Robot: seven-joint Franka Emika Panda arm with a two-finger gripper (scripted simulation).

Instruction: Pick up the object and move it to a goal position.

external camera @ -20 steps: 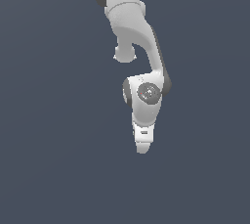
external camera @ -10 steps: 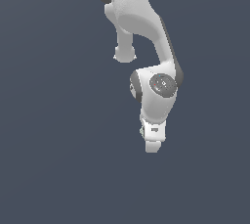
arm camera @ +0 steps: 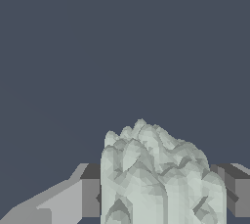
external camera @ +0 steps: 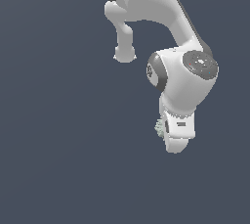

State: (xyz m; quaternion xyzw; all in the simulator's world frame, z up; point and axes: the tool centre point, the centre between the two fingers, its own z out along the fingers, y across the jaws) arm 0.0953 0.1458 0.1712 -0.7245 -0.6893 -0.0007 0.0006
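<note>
Clearly, the pale grey-green, bumpy lump (arm camera: 158,179) is seen in the wrist view lodged between the two fingers of the claw (arm camera: 161,196), whose grey pads (arm camera: 90,191) are pressed against its sides; the claw is thus closed around the lump and is gripping it. The rough, faceted top of the lump is shown rising above the finger ends, and nothing but flat dark blue-grey is seen beyond it.

From the exterior view, the white arm (external camera: 156,8) is seen entering from the upper edge and bending down toward the exterior view's right, where a large rounded wrist joint (external camera: 188,78) with a dark disc on its face is carried. Below that joint the claw (external camera: 171,137) is pointed downward. Only a small greenish, knobbly edge of the lump (external camera: 159,128) is visible there, at the side of the claw facing the exterior view's left; the rest is hidden behind the white housing.

The background is uniform dark blue-grey in both views, so whether the lump is touching any surface or is lifted clear cannot be told. No goal marker can be made out.
</note>
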